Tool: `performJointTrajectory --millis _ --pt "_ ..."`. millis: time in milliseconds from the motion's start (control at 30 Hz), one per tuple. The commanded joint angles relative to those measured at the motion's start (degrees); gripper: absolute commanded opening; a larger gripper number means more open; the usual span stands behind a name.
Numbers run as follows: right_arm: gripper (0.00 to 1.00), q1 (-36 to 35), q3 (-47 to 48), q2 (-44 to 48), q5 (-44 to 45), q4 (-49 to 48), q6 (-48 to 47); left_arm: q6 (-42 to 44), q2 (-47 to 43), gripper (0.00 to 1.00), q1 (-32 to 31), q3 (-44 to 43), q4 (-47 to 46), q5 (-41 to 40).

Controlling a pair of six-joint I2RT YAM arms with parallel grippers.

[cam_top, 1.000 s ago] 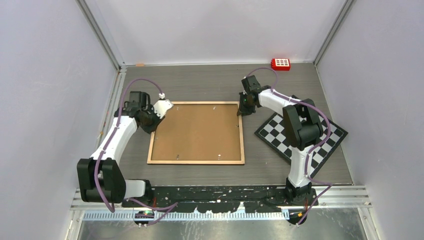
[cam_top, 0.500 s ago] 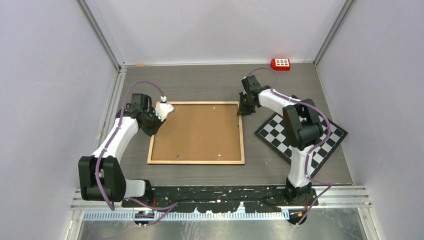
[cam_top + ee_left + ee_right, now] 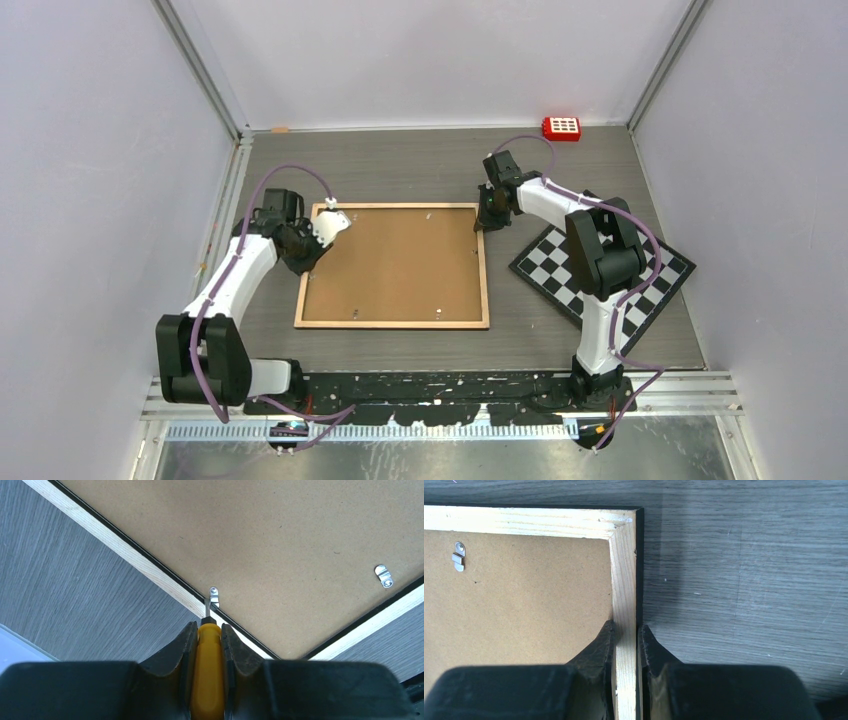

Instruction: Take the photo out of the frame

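The frame (image 3: 396,265) lies face down on the table, showing brown backing board and a pale wood rim. The photo is hidden under the board. My left gripper (image 3: 318,237) is at the middle of the frame's left rim, shut on a yellow-handled screwdriver (image 3: 210,675). Its metal tip touches a small metal clip (image 3: 213,595) on the board by the rim. My right gripper (image 3: 487,222) is shut on the frame's right rim (image 3: 625,615) near the far right corner, one finger inside on the board, one outside. Another clip (image 3: 458,556) shows on the board.
A black-and-white checkerboard (image 3: 640,275) lies right of the frame, under my right arm. A red block with white dots (image 3: 561,127) sits at the back wall. More clips sit along the frame's near edge (image 3: 355,313). Walls close in both sides.
My left gripper has moved a little down and toward the frame's near side, bringing the screwdriver over the rim. The right arm and the frame have not moved.
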State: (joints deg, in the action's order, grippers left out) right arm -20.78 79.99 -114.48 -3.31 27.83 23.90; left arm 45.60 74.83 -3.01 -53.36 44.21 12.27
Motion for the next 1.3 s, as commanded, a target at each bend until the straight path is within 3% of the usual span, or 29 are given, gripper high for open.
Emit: performJointTrajectory --millis 0,467,1267 --pt "0.01 0.0 -0.6 -1.9 1.4 5.1 0.8 -1.9 -0.3 0.0 -0.8 0.7 5.0 2.6" --pt "0.01 0.0 -0.9 -1.8 1.3 4.9 0.8 -6.9 -1.2 0.0 -3.3 1.6 4.6 5.0" --pt "0.0 -0.1 -1.3 -1.3 1.1 4.9 0.9 -16.3 -2.6 0.0 -3.2 4.6 -9.2 1.2"
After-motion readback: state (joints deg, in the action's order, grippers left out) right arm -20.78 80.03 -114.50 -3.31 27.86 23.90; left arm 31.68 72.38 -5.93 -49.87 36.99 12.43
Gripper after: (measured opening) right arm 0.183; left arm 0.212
